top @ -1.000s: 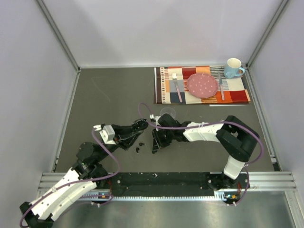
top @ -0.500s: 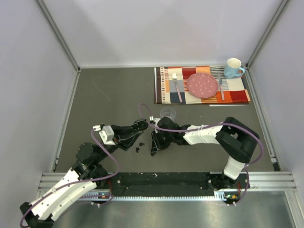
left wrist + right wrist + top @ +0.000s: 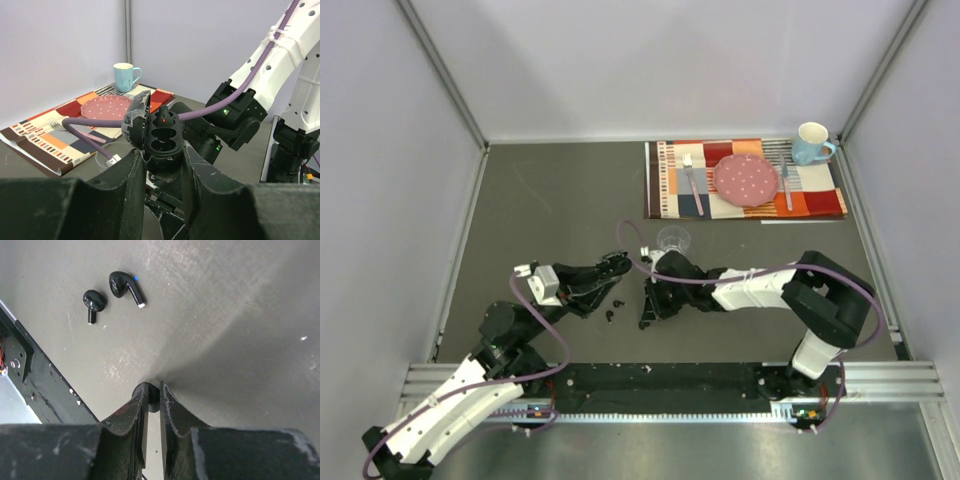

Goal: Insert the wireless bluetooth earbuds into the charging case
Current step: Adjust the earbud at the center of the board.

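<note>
My left gripper [image 3: 617, 266] is shut on the black oval charging case [image 3: 161, 142] and holds it above the table. Its lid stands open to the left, and two empty sockets and a small red light show. My right gripper [image 3: 645, 312] points down at the table just right of the case. It is shut on a small glossy black earbud [image 3: 154, 403], pinched at its fingertips [image 3: 153, 390]. Two more black earbuds [image 3: 94, 301] [image 3: 123, 284] lie on the table beyond it. They also show in the top view [image 3: 610, 317] [image 3: 619, 303]. A fourth bud is not visible.
A clear plastic cup [image 3: 673, 240] stands just behind the grippers. A striped placemat [image 3: 670, 185] at the back right carries a pink plate [image 3: 746, 177], a fork and a knife, with a blue mug [image 3: 811, 143] at its corner. The black base rail [image 3: 670, 380] runs along the near edge.
The right arm's wrist and forearm have shifted slightly to the right while its fingertips stay at the same spot on the table. The left arm has barely moved.
</note>
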Robot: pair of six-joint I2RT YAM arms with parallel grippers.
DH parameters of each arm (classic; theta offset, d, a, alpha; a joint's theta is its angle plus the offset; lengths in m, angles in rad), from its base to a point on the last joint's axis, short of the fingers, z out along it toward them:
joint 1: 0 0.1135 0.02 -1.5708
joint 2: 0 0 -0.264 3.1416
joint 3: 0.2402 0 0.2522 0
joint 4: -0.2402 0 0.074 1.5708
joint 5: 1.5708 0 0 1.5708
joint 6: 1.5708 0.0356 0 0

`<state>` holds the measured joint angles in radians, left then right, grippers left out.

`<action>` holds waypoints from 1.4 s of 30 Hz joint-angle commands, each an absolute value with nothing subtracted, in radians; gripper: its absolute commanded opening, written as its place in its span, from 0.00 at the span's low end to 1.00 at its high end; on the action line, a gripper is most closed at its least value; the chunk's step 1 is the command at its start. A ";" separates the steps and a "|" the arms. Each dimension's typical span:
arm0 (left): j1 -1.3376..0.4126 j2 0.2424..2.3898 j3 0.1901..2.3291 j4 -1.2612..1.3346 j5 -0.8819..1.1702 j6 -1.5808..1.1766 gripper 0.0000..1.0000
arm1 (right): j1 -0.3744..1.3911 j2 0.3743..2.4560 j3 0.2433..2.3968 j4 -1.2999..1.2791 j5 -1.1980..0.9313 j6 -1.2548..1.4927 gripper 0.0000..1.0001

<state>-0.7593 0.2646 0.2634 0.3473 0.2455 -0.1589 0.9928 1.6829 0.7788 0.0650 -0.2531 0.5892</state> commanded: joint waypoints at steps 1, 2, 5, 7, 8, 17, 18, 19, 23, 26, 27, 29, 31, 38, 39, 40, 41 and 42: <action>-0.761 0.256 0.256 0.380 0.238 -0.169 0.00 | 1.009 1.638 0.730 -0.018 -0.190 0.586 0.10; -0.761 0.258 0.256 0.380 0.238 -0.169 0.00 | 1.011 1.628 0.727 -0.015 -0.195 0.592 0.04; -0.761 0.256 0.255 0.379 0.238 -0.170 0.00 | 1.012 1.609 0.710 -0.008 -0.207 0.617 0.00; -0.761 0.258 0.255 0.379 0.235 -0.172 0.00 | 1.012 1.592 0.698 0.023 -0.212 0.624 0.00; -0.761 0.256 0.255 0.379 0.236 -0.173 0.00 | 1.012 1.588 0.696 0.023 -0.212 0.629 0.00; -0.759 0.258 0.252 0.382 0.232 -0.179 0.00 | 1.019 1.517 0.660 0.044 -0.183 0.679 0.00; -0.761 0.256 0.252 0.382 0.227 -0.179 0.00 | 1.019 1.508 0.646 0.052 -0.178 0.684 0.00; -0.761 0.256 0.252 0.383 0.227 -0.179 0.00 | 1.019 1.491 0.641 0.058 -0.176 0.689 0.00; -0.759 0.262 0.247 0.393 0.224 -0.179 0.00 | 1.019 1.491 0.658 0.064 -0.192 0.696 0.06; -0.759 0.268 0.247 0.396 0.226 -0.181 0.00 | 1.019 1.508 0.681 0.051 -0.199 0.684 0.11; -0.759 0.268 0.248 0.396 0.229 -0.181 0.00 | 1.019 1.511 0.686 0.046 -0.201 0.681 0.14; -0.761 0.267 0.250 0.394 0.230 -0.181 0.00 | 1.019 1.520 0.692 0.041 -0.198 0.672 0.18; -0.761 0.265 0.249 0.390 0.229 -0.181 0.00 | 1.019 1.525 0.695 0.040 -0.202 0.660 0.23; -0.759 0.258 0.245 0.385 0.224 -0.181 0.00 | 1.020 1.580 0.732 0.032 -0.242 0.612 0.28; -0.761 0.258 0.245 0.385 0.224 -0.181 0.00 | 1.020 1.594 0.738 0.031 -0.244 0.612 0.28; -0.761 0.258 0.245 0.384 0.222 -0.181 0.00 | 1.019 1.601 0.741 0.032 -0.250 0.608 0.28; -0.759 0.259 0.245 0.383 0.224 -0.181 0.00 | 1.019 1.608 0.745 0.031 -0.253 0.603 0.28; -0.761 0.256 0.247 0.382 0.224 -0.181 0.00 | 1.019 1.611 0.747 0.029 -0.253 0.603 0.28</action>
